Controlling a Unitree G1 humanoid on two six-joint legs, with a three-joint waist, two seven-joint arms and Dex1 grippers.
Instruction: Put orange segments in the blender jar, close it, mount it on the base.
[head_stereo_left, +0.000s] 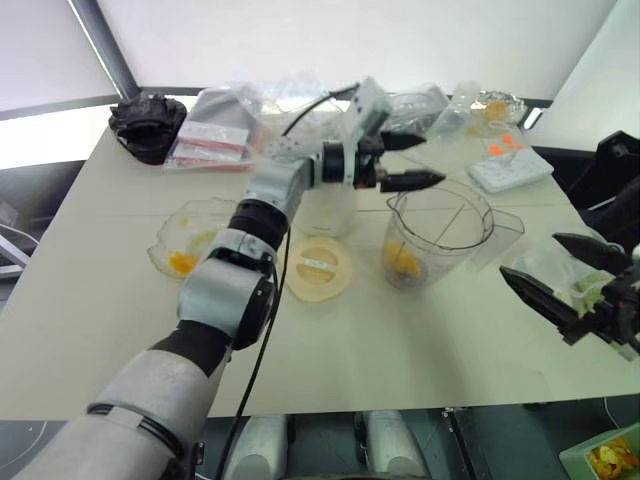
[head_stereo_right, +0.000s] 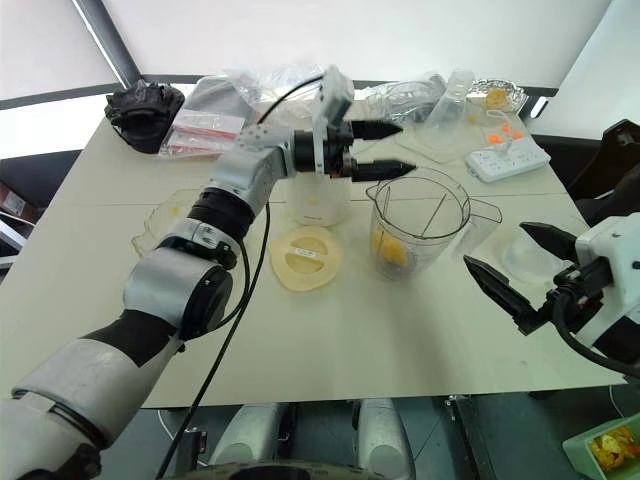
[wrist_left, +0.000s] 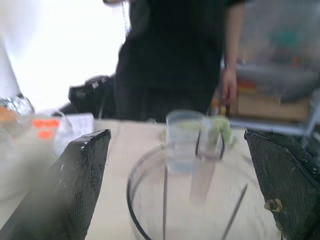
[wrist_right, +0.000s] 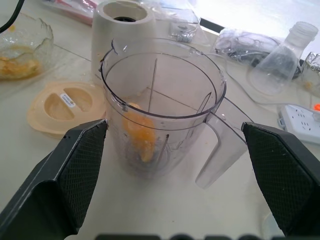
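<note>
The clear blender jar (head_stereo_left: 440, 235) stands upright on the table, handle toward the right, with orange segments (wrist_right: 140, 132) at its bottom. More orange segments (head_stereo_left: 183, 262) lie in a glass bowl (head_stereo_left: 190, 225) at the left. My left gripper (head_stereo_left: 432, 160) hovers open and empty just over the jar's far-left rim, pointing right. The right gripper (head_stereo_right: 494, 245) is open and empty, a short way right of the jar, aimed at it. Behind the left arm stands the cream base (head_stereo_right: 318, 203). The flat cream lid (head_stereo_left: 318, 268) lies left of the jar.
A white power strip (head_stereo_left: 510, 168), plastic bags (head_stereo_left: 215, 130) and a black cloth (head_stereo_left: 148, 125) line the table's far side. A clear cup (head_stereo_right: 535, 255) stands by the right gripper. A person in dark clothes (wrist_left: 170, 55) stands at the table's right side.
</note>
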